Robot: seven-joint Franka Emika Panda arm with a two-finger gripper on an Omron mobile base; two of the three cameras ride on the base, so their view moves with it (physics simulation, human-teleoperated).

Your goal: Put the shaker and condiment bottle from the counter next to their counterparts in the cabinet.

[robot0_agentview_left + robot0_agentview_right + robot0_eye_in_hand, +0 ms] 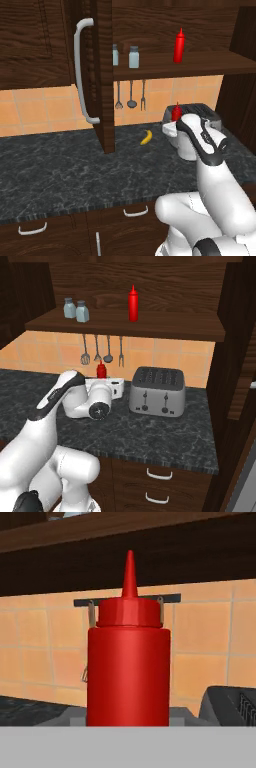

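The gripper (106, 387) has clamped shut on the bottle (128, 672), upright near the counter's (60, 170) back edge, beside the toaster (157, 391) — light, smooth plastic, slippery; grip mid-body.

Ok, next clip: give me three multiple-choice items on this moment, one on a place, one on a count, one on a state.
1. Where does the banana lie?
A. on the counter
B. on the cabinet shelf
C. on the toaster

2. How many shakers stand on the shelf?
A. one
B. two
C. three

3. The pincer is:
A. wide open above the toaster
B. shut on the condiment bottle
C. holding the banana

Key: 1 A, it rests on dark stone; 2 B, a pair stands at the shelf's left; 3 B, the bottle fills the hand view.
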